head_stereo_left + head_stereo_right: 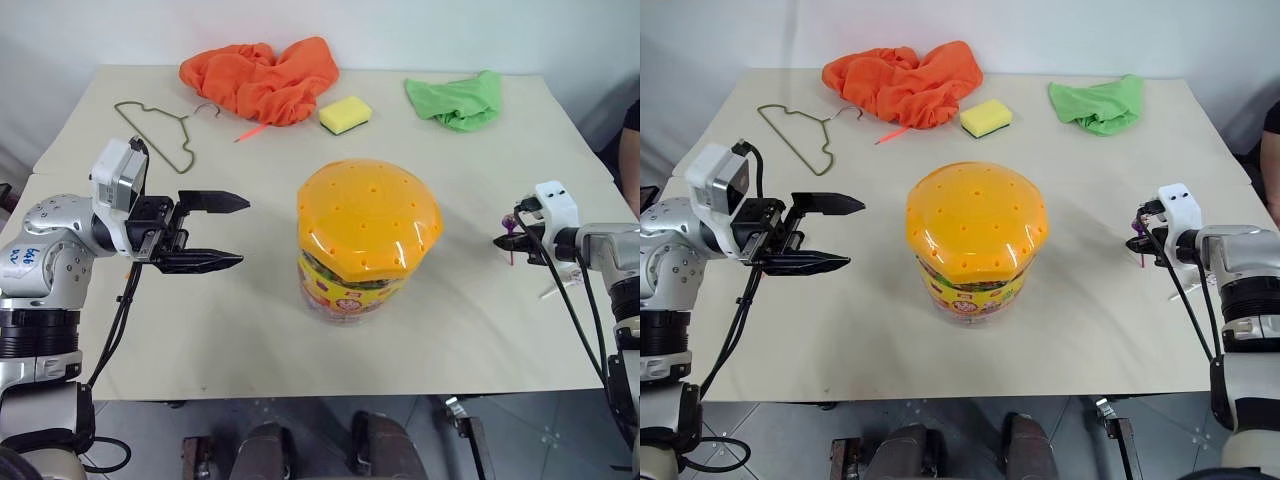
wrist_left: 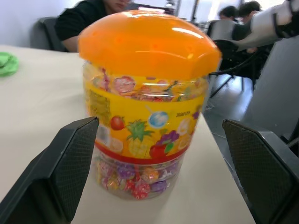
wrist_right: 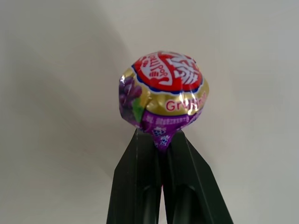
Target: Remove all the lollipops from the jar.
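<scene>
Standing near the middle of the pale tabletop (image 1: 200, 330), the large clear plastic jar (image 1: 352, 290) keeps its wide orange domed lid (image 1: 368, 218) on. The left hand (image 1: 208, 232) hovers beside it, fingers spread wide and holding nothing. Off to the right, the right hand (image 1: 512, 240) pinches a purple-wrapped lollipop (image 3: 161, 95) by its stick. The right wrist view reveals the wrapper's red-and-white top; the left wrist view shows wrapped candies inside the jar beneath the fruit-printed label (image 2: 140, 130).
</scene>
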